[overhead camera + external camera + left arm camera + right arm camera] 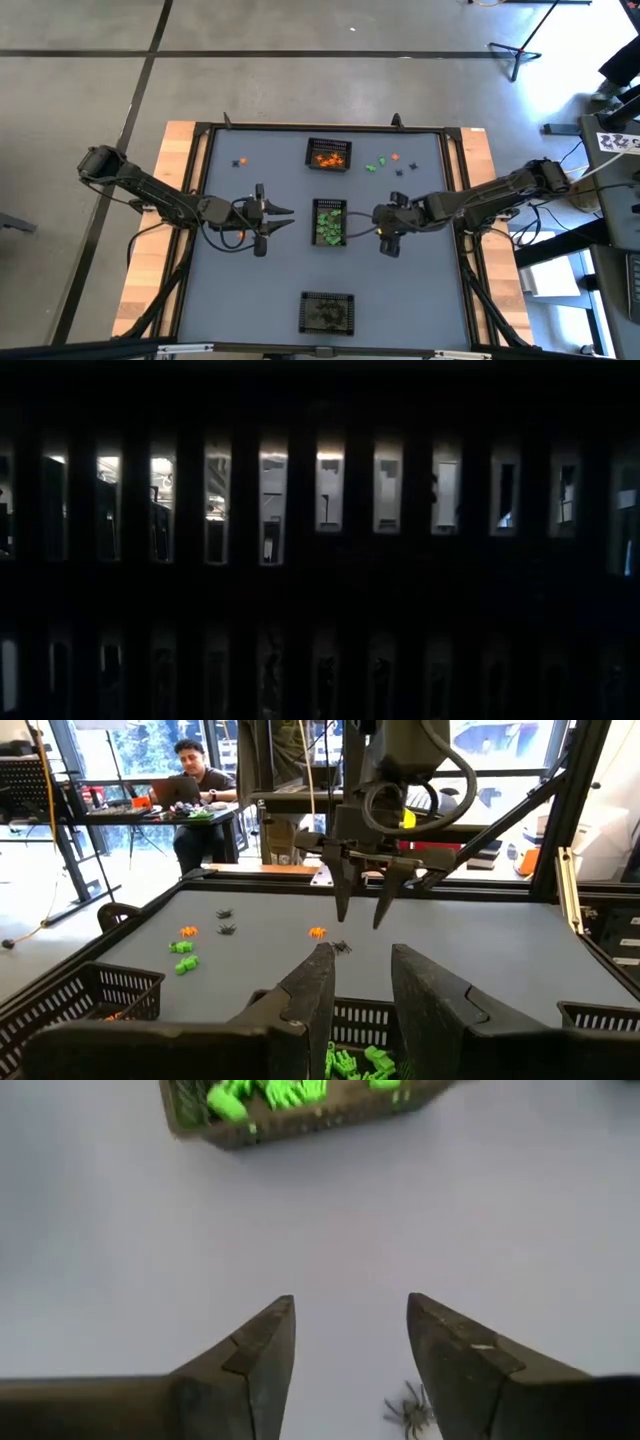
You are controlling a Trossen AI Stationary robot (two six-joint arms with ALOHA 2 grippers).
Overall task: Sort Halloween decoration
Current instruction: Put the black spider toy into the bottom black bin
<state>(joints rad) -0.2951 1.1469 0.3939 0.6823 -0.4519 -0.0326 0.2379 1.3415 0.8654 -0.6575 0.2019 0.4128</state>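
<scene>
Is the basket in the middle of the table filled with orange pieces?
No, the middle basket holds green pieces; the orange ones sit in the far basket.

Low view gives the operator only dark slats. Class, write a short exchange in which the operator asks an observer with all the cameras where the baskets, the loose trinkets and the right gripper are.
Operator: Where are the baskets?
Observer: Three stand in a row down the table's middle: the far basket holds orange trinkets, the middle basket green ones, the near basket dark ones.
Operator: Is anything loose?
Observer: Yes, a loose cluster lies to the right of the far basket, and a loose pair to its left.
Operator: And the right gripper?
Observer: The right gripper is open and empty, pointing down just right of the middle basket, with a black spider on the table by one finger.
</scene>
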